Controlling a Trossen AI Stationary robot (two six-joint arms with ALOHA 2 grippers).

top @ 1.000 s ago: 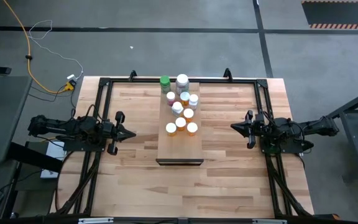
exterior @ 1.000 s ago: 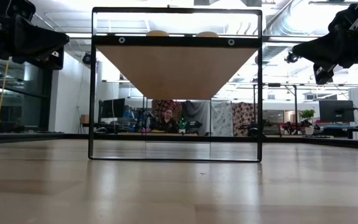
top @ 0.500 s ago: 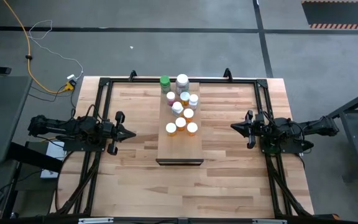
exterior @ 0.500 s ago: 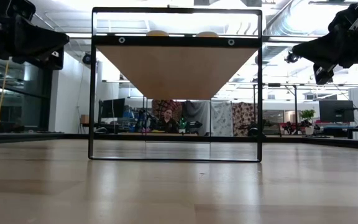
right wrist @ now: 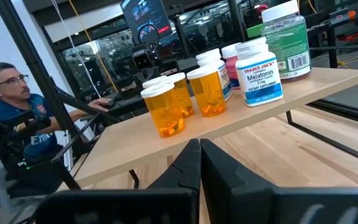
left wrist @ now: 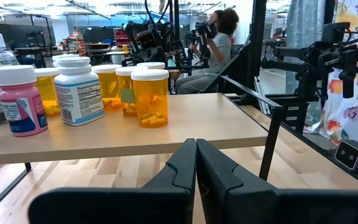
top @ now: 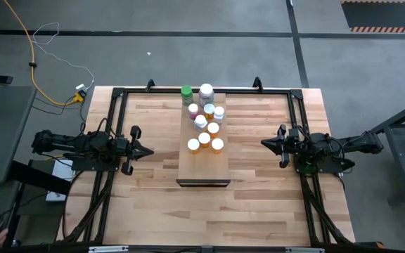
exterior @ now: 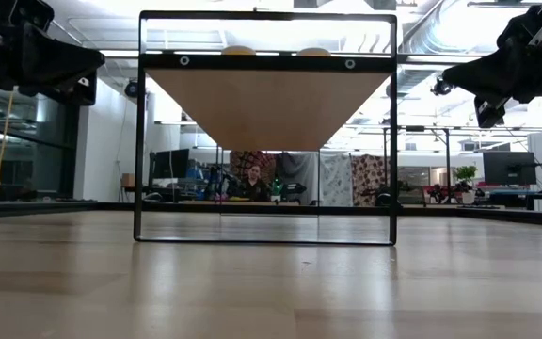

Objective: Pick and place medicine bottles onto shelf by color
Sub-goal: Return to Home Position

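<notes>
The jaws of both grippers are pressed together, finger against finger. The left gripper [top: 148,150] is at the left side of the shelf [top: 204,171] and the right gripper [top: 266,143] at its right side. Each one is well apart from the shelf, raised above the tabletop [top: 153,204], and points toward the shelf. The shelf is a pale board that stands raised on a black frame [exterior: 140,132] in the middle of the tabletop. Its near end, the one with the dark front edge, is bare. Further along the shelf the medicine bottles [top: 204,119] stand upright in one close group, all of them on the board. Nearest to the bare end are the orange bottles [top: 204,140] with white caps, three of them in a row across the shelf, just beside each other. Behind these come smaller bottles, among them a pink bottle [left wrist: 21,99] and a white bottle [right wrist: 258,76] with a blue label. At the far end of the shelf a green-capped bottle [top: 186,92] and a large white-capped bottle [top: 206,91] with a green body stand side by side. Beyond the shelf, in the room, a person [exterior: 254,178] sits at a desk.
</notes>
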